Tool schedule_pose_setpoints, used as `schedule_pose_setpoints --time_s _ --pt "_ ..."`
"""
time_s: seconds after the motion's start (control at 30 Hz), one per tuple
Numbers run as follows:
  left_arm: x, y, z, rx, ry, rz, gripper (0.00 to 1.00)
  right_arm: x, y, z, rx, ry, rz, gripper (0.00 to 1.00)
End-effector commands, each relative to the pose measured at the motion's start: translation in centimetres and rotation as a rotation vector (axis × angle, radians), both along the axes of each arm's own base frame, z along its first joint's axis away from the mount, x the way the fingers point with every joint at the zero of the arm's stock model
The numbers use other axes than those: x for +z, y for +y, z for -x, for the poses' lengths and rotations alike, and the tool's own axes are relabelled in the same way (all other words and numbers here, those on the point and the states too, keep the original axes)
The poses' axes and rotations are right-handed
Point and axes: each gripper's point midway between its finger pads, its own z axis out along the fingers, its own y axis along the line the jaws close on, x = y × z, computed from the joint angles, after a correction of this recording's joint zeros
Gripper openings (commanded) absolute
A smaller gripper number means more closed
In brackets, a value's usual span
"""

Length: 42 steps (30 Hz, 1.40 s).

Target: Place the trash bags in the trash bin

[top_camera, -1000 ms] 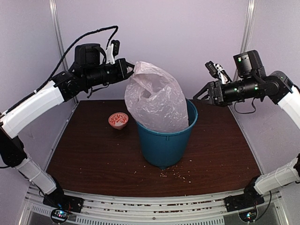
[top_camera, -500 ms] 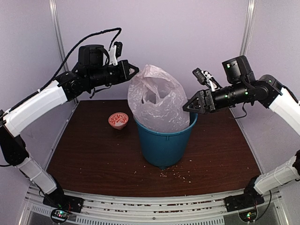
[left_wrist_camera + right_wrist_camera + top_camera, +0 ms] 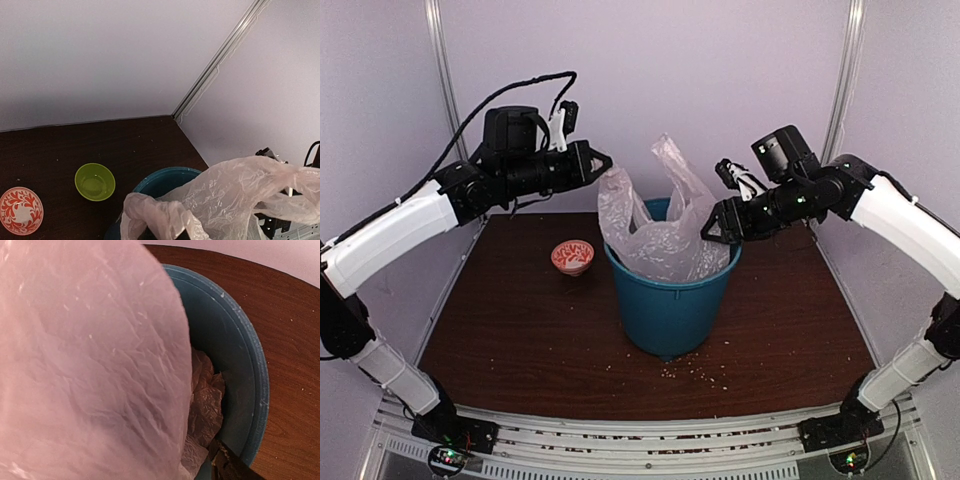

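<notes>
The trash bags are one pale-pink crinkly bag point(image 3: 665, 235), its lower part sunk inside the teal trash bin point(image 3: 670, 305) at mid-table. One loop of it stands up behind, and its left edge rises to my left gripper point(image 3: 600, 162), which is shut on it above the bin's left rim. In the left wrist view the bag point(image 3: 230, 197) drapes over my fingertips above the bin point(image 3: 162, 180). My right gripper point(image 3: 712, 226) is open, pressed into the bag's right side at the rim. In the right wrist view the bag point(image 3: 90, 370) hides one finger; the bin point(image 3: 250, 365) lies below.
A red-and-white bowl point(image 3: 572, 256) sits left of the bin, and a lime-green bowl point(image 3: 94, 181) lies beyond it near the back wall. Crumbs point(image 3: 698, 375) are scattered on the dark table point(image 3: 520, 340) in front of the bin. Enclosure walls stand close behind and to both sides.
My right gripper came in leftward and down from beside the bin into the bag. The puffed-up bag has collapsed lower into the bin. My left gripper barely moved.
</notes>
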Motion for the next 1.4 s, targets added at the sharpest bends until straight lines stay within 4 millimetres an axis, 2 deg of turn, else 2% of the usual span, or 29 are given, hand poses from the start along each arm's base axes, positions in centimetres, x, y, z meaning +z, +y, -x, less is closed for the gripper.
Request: schedule_pose_setpoints --time_s 0.0,0.13,0.27,0.37,0.47,0.57,0.63,0.73,0.83,1.0,1.07,1.2,1.37 --pt "-0.3 0.3 1.5 -0.036 0.027 0.032 0.00 3.0 -2.1 0.2 -0.058 -0.060 0.027 0.69" --pt "-1.8 0.6 2.4 -0.038 0.066 0.027 0.00 6.5 -2.5 3.0 0.022 -0.086 -0.058 0.79" --pt "-2.4 -0.2 3.1 -0.066 0.083 0.026 0.00 10.5 -2.2 5.1 0.069 -0.116 -0.199 0.83" --pt "-2.4 -1.0 3.4 -0.087 0.090 0.028 0.00 13.0 -1.1 6.1 0.126 -0.139 -0.285 0.83" --pt "-2.0 -1.7 3.4 -0.100 0.091 0.025 0.00 14.7 1.2 7.7 0.247 -0.156 -0.338 0.84" --pt "-1.6 -2.1 3.3 -0.103 0.087 0.020 0.00 15.2 3.3 8.5 0.321 -0.187 -0.296 0.84" --pt "-1.4 -2.2 3.3 -0.101 0.083 0.022 0.00 15.3 4.3 8.0 0.326 -0.215 -0.248 0.84" --pt "-1.0 -2.1 3.2 -0.093 0.075 0.027 0.00 16.4 5.5 7.5 0.340 -0.267 -0.232 0.84" --pt "-0.6 -1.9 3.2 -0.083 0.070 0.027 0.00 17.3 6.8 7.9 0.374 -0.290 -0.258 0.84" --pt "0.0 -1.1 3.2 -0.058 0.053 0.026 0.00 16.8 8.4 9.0 0.436 -0.278 -0.251 0.81" --pt "0.2 -0.9 3.3 -0.052 0.047 0.024 0.00 16.2 8.4 9.3 0.444 -0.272 -0.219 0.78" --pt "0.7 -0.8 3.4 -0.053 0.038 0.026 0.00 14.1 7.8 8.8 0.404 -0.252 -0.144 0.66" --pt "1.1 -0.4 3.6 -0.044 0.032 0.026 0.00 14.1 7.0 8.3 0.362 -0.270 -0.116 0.62"
